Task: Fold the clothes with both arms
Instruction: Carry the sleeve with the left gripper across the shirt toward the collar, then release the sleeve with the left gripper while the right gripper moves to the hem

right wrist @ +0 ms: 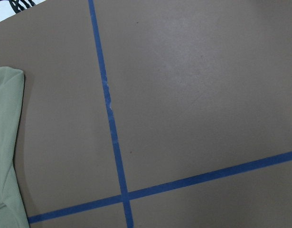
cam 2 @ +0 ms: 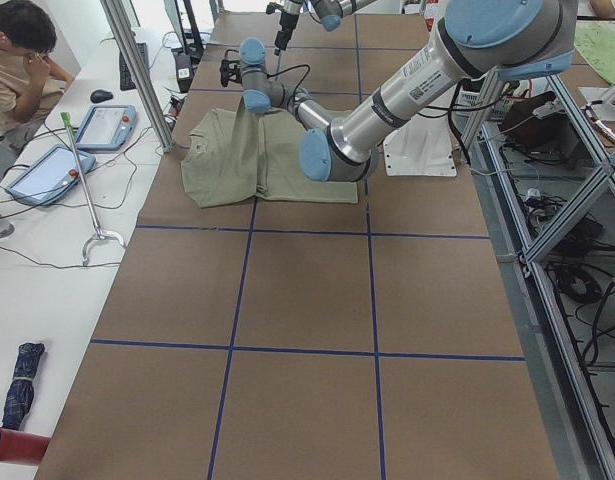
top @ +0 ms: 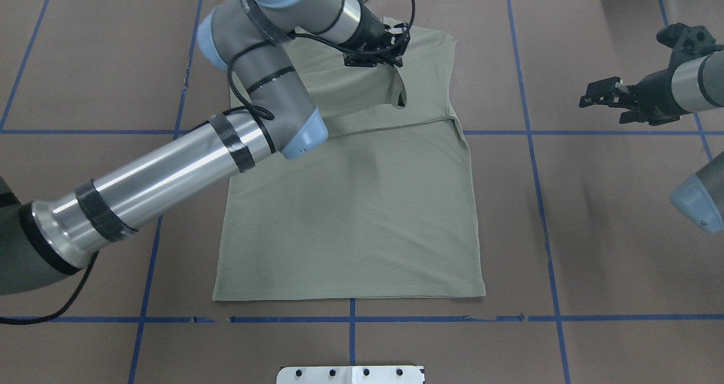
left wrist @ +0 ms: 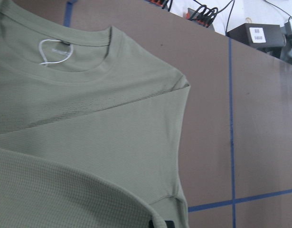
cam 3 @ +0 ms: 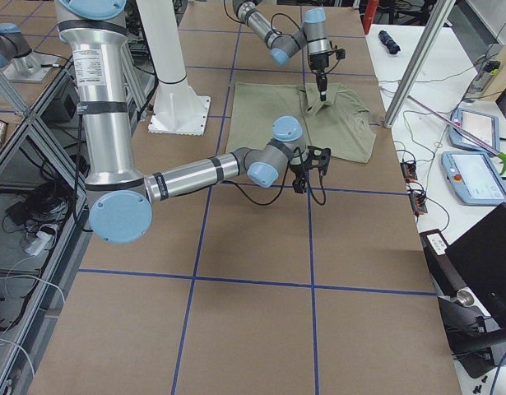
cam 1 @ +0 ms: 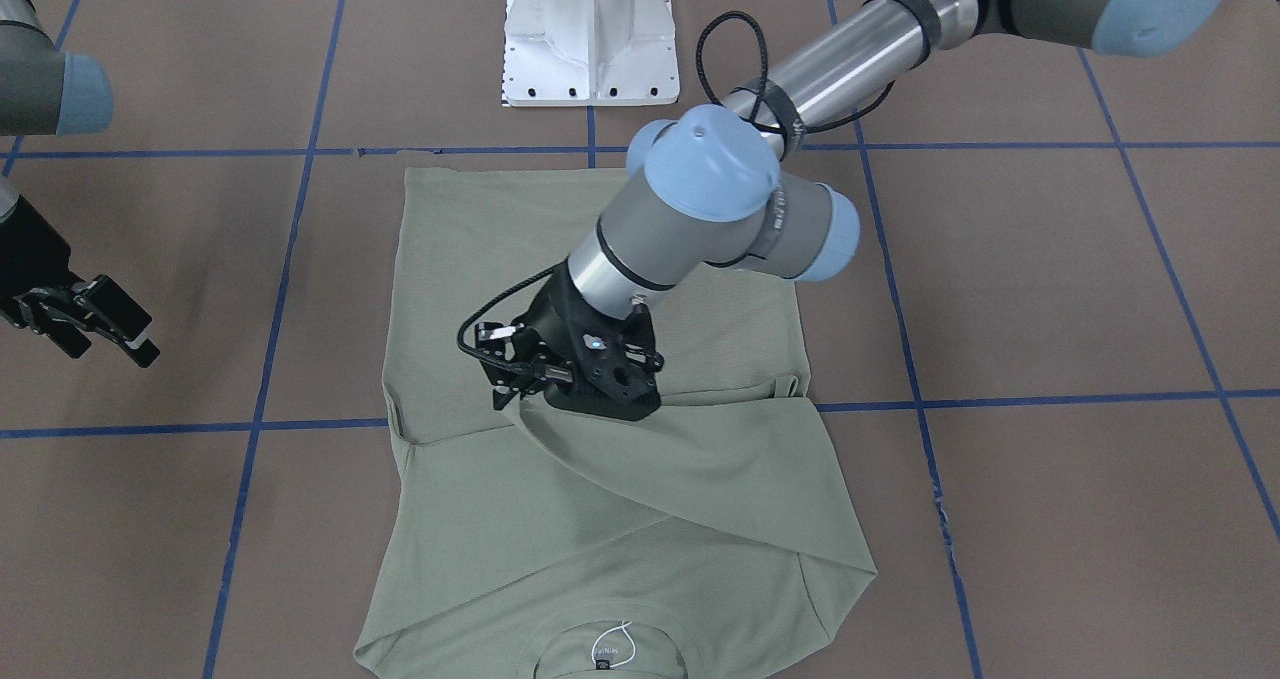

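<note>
Nearest the robot stands the white pedestal [top: 350,374], and just past it a blue tape line [top: 452,318] crosses the brown table [top: 594,231]. The shirt [top: 350,220] lies a little beyond that line, near the middle of the table, hem [top: 350,298] toward the robot and collar [cam 1: 610,651] away from it. Its lower body lies flat and smooth. The left arm [top: 169,175] comes in from the robot's left and reaches over the shirt's upper half. There one sleeve [cam 1: 700,469] is drawn slantwise across the chest from the robot's left shoulder side. The left gripper [cam 1: 510,389] is clamped on this sleeve near its end and holds the cloth raised off the shirt, so that it rises to a peak at the fingers; the cuff [top: 397,90] hangs from the gripper. In the left wrist view two black fingertips [left wrist: 157,223] show at the bottom edge, against the cloth. Level with this, well apart from the shirt on the robot's right, the right gripper [cam 1: 105,337] hangs over bare table with its fingers apart and nothing in them; the right arm [top: 693,81] enters from that side. Farther on, inside the collar, sits a black label [cam 1: 603,663] with a white string loop [left wrist: 51,50]. Past the table's far edge a person [cam 2: 17,60] sits at a white bench with tablets [cam 2: 107,125]
</note>
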